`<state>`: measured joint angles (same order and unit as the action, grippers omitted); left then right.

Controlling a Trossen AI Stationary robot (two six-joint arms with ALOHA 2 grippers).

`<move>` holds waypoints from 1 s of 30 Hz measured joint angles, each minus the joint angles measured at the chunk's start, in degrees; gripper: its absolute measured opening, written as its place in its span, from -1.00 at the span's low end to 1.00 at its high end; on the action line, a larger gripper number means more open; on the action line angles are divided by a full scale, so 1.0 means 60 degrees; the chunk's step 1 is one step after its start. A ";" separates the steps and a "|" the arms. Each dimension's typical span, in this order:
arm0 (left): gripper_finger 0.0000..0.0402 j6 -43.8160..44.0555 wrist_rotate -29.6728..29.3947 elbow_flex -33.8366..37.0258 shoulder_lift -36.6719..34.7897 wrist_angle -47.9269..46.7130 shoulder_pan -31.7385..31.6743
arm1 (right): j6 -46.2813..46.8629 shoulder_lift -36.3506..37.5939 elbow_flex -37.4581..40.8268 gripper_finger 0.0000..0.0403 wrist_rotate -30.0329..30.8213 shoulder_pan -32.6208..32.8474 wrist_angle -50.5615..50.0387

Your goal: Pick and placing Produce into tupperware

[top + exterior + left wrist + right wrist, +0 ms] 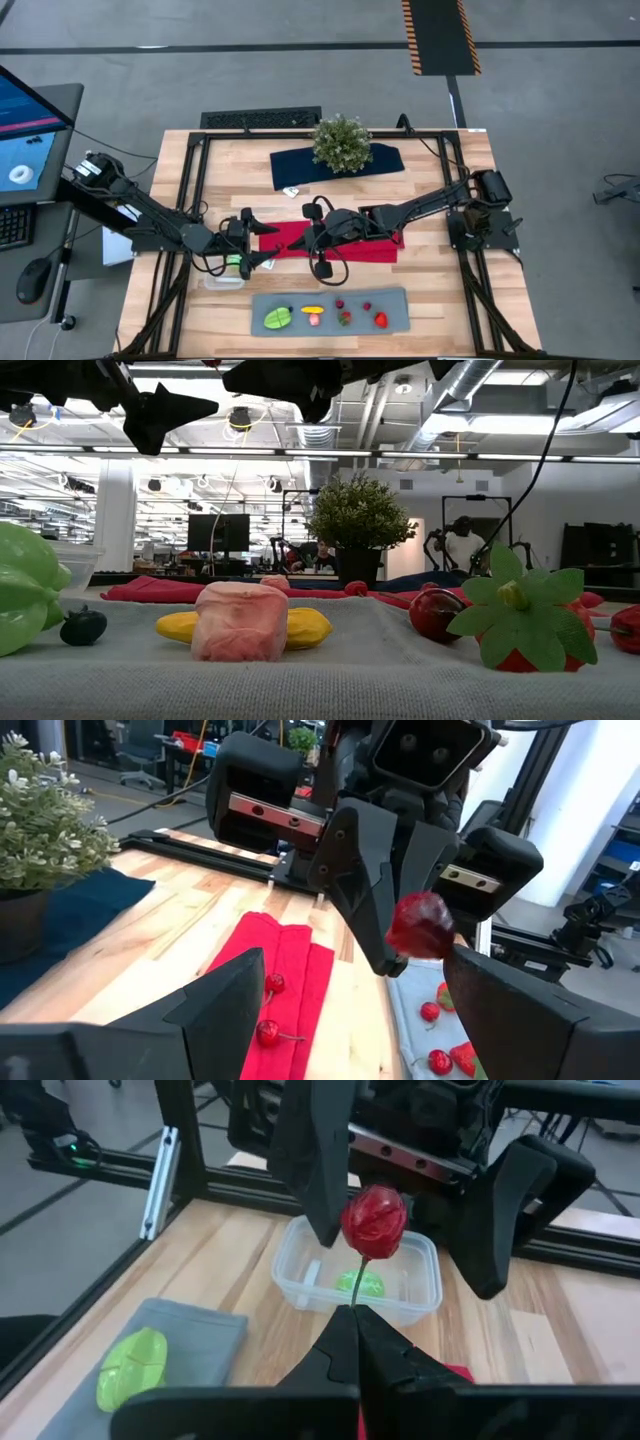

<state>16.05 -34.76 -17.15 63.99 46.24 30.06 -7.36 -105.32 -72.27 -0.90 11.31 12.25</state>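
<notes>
– Pale wood worktop (240,170), open workshop hall behind it. What is going on?

– Two dark robot arms meet near the middle. The right hand (353,1312) has its fingers pressed together on the thin green stem of a red cherry (374,1220), which it holds up in the air. The left hand (262,242) faces it with its fingers (225,1010) spread wide, one on either side of the fruit, not touching it.

– Where is the tupperware?

– At about 8 o'clock from the worktop's centre, just below the left hand. The tupperware (425,1285) is a clear, thin-walled plastic box with rounded corners. One small glossy green piece (360,1285) already lies inside.

– So which step is this?

– It looks to me like a hand-over of the cherry above the red cloth. The next move probably calls for the left fingers to close gently on the round fruit. The stem is thin, so the cherry could swing.

– What else is left?

– At 6 o'clock, a flat grey mat (395,312) holds a ribbed green leafy piece (278,318), a smooth yellow one (312,310), a pink chunk (314,321) and a strawberry (381,320). A soft folded red cloth (375,250) lies at the centre. At 12 o'clock a bushy potted plant (341,143) stands on a navy cloth (290,165).
</notes>
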 joint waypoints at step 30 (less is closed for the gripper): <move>0.01 -0.0299 0.0230 0.0004 0.0193 0.0292 -0.0004 | 0.0064 -0.1050 -0.0788 -0.95 -0.0020 -0.0176 -0.0280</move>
<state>14.26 -33.39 -17.12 65.14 47.99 30.04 -6.97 -111.62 -77.00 -1.02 10.26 10.56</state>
